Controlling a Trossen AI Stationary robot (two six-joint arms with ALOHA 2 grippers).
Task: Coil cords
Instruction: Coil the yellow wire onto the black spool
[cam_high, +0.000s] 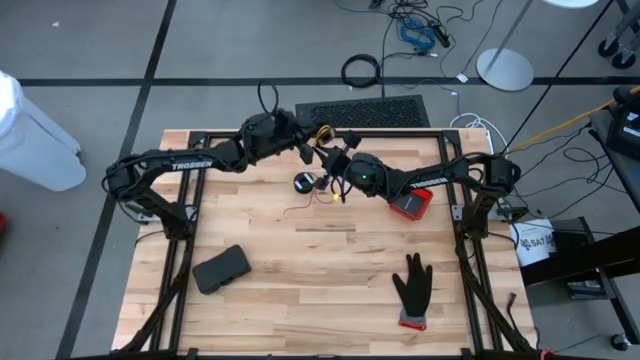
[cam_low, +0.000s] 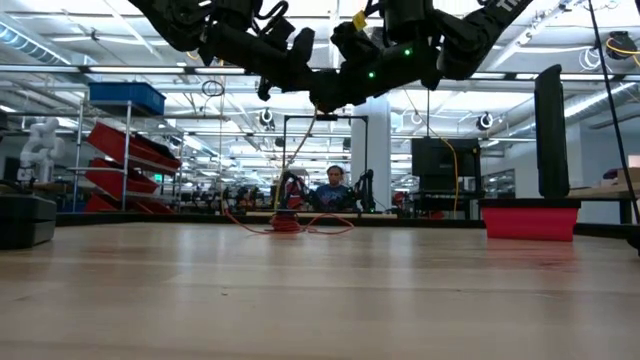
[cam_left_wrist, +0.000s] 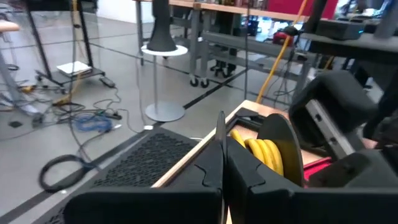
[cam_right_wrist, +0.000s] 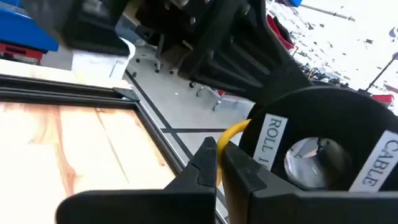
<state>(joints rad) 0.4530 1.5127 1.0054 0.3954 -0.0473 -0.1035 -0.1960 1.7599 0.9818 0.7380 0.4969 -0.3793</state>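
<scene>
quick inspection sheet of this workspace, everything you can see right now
surface: wooden table, bare in the middle
job's things: red cord loose on the table; yellow cord wound on a black spool held up between the arms
clutter: black glove, black pouch, red box
grippers: left gripper shut; right gripper shut on yellow cord
cables: black cable ring on the floor
surroundings: seated person beyond the table

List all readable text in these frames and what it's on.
"TROSSEN": left arm link, high view.
"ROLL" and "CABLE", both cut off: black spool face, right wrist view.
"SA7", partly hidden: white tag right of the table.
Right arm lettering: "TROSSEN".
</scene>
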